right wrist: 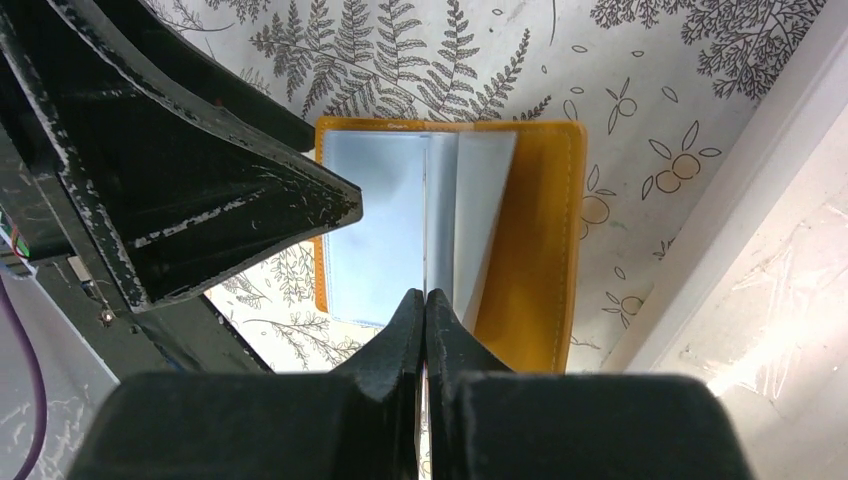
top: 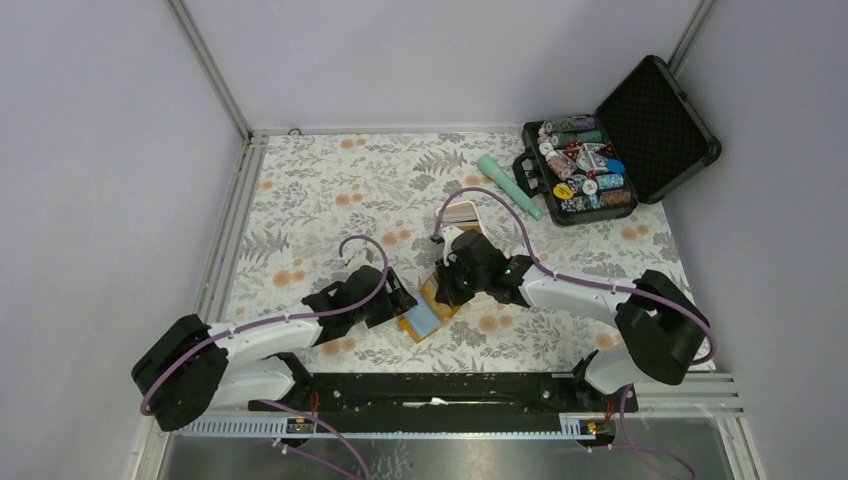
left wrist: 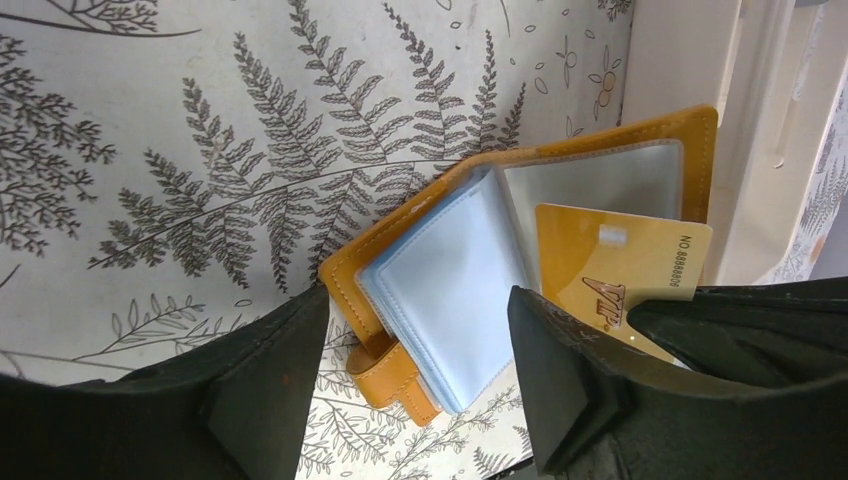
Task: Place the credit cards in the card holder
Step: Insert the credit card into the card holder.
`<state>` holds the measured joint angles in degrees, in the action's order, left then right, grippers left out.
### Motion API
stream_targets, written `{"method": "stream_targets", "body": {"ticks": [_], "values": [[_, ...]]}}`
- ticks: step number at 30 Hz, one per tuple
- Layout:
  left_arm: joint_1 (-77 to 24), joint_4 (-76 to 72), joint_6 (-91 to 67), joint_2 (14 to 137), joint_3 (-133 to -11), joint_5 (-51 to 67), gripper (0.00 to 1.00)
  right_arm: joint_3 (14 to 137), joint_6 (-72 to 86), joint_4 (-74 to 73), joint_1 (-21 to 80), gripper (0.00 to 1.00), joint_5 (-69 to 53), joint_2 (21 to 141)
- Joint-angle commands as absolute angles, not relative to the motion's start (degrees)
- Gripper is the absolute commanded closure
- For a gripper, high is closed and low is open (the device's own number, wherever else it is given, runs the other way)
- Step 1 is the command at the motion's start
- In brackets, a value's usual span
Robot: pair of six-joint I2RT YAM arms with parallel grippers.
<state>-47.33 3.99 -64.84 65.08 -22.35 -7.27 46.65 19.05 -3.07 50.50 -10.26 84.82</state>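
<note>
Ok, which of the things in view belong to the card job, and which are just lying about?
Job: card holder, open; gold card in the right pincer.
Lying about: poker chip case; teal tube; white tray, contents unclear.

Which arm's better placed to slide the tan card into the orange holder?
Right. The right gripper is shut on the tan plastic card, its edge at the blue clear pockets of the open orange leather-like card holder. The left gripper is open astride the holder's snap-tab end, holding nothing.
</note>
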Motion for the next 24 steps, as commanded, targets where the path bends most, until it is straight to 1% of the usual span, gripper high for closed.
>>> {"method": "stream_targets", "body": {"ticks": [1,6,15,24], "values": [[-47.2,1.3,-65.4,67.2,-22.0,-6.3,0.33,47.0,18.0,1.3,49.2,1.00,-14.3,86.2],[-47.2,1.9,-65.5,67.6,-21.8,-6.1,0.38,47.5,18.1,1.5,48.2,1.00,-16.0,88.0],[-47.8,12.4,-63.1,60.9,-24.0,-13.0,0.40,46.5,18.5,-1.6,47.9,1.00,-12.4,85.0],[-48.1,9.5,-64.2,61.9,-23.6,-10.0,0.40,46.7,17.8,-2.5,47.9,1.00,-9.3,84.5]]}}
